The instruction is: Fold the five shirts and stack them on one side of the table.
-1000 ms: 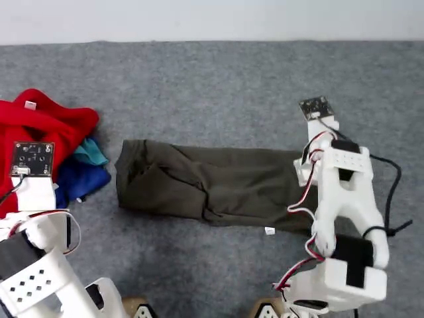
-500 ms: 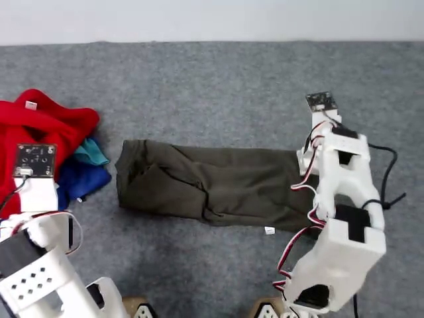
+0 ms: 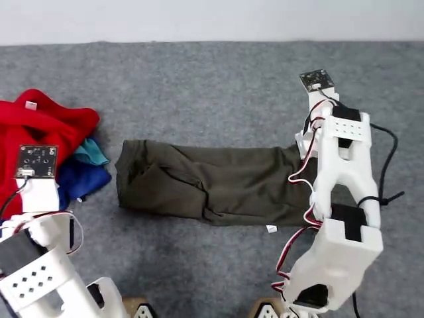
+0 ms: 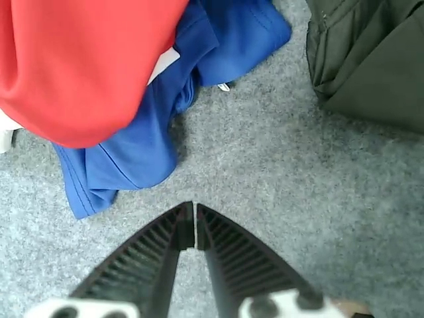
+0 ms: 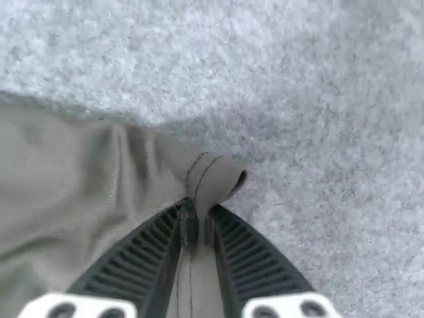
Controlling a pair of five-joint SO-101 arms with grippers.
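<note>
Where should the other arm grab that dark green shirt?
Probably the end of the dark green shirt nearest the shirt pile, approached from that side. Its bunched, folded edge gives cloth to pinch, and the right gripper holds the opposite end. The left gripper sits close by, shut.

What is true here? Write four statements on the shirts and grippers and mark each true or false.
1. The right gripper is shut on a fold of the olive shirt. True.
2. The left gripper holds the blue shirt. False: it is shut on nothing, over the bare table.
3. The red shirt lies partly over the blue shirt. True.
4. The olive shirt lies on the red shirt. False: they lie apart on the table.
</note>
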